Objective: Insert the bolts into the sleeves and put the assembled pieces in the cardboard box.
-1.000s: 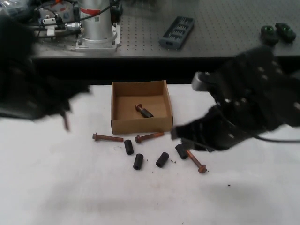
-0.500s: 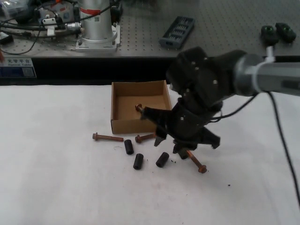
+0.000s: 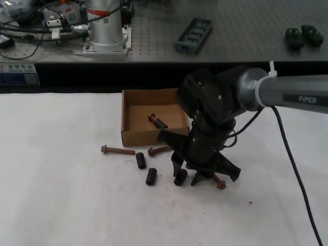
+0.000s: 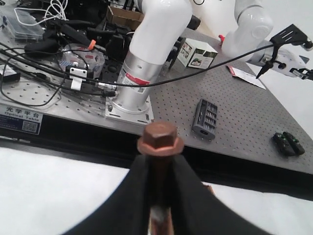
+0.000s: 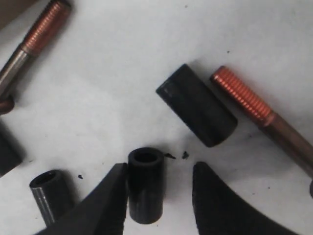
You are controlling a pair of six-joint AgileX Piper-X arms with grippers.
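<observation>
One short black cylindrical sleeve (image 5: 145,191) lies on the white cloth (image 3: 61,205) between the spread, empty fingers of the right gripper (image 5: 160,169), near the brown cardboard box (image 3: 148,137). The left gripper (image 4: 159,165) is clamped on a rusty hex-head bolt (image 4: 160,139).

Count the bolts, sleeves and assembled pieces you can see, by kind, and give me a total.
Loose bolts: 3
Bolt in the left gripper: 1
Loose sleeves: 4
Assembled piece in the cardboard box: 1
Total: 9
</observation>
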